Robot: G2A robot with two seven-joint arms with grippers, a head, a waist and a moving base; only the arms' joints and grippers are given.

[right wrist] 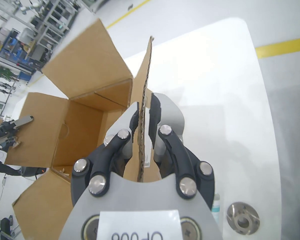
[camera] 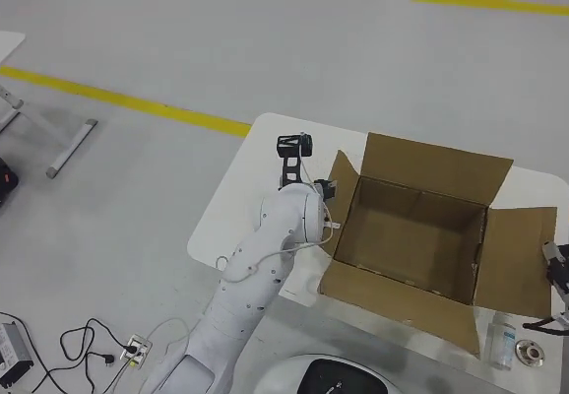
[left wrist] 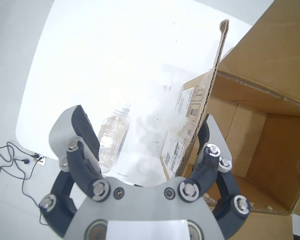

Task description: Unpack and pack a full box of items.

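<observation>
The box (camera: 417, 202) is sitting open and apparently empty in the middle of the table (camera: 255, 187), and it is carrying the main risk. With an arm working at each side, an uneven tug could be sliding or twisting the whole carton. The left flap (left wrist: 192, 106) is standing up between the wide-spread fingers of the left gripper (left wrist: 145, 121), which is hovering over it and gripping nothing, so closing off-centre could be creasing the cardboard. The right flap (right wrist: 143, 81) is running edge-on through the right gripper (right wrist: 145, 106), whose jaws are narrow, one pad touching and the other just apart, so it may be slipping free. A clear bottle (left wrist: 112, 138) is lying beside the left flap, and a second bottle (camera: 501, 340) and metal disc (camera: 529, 353) are lying near the right arm, where a swinging flap could be knocking them.
</observation>
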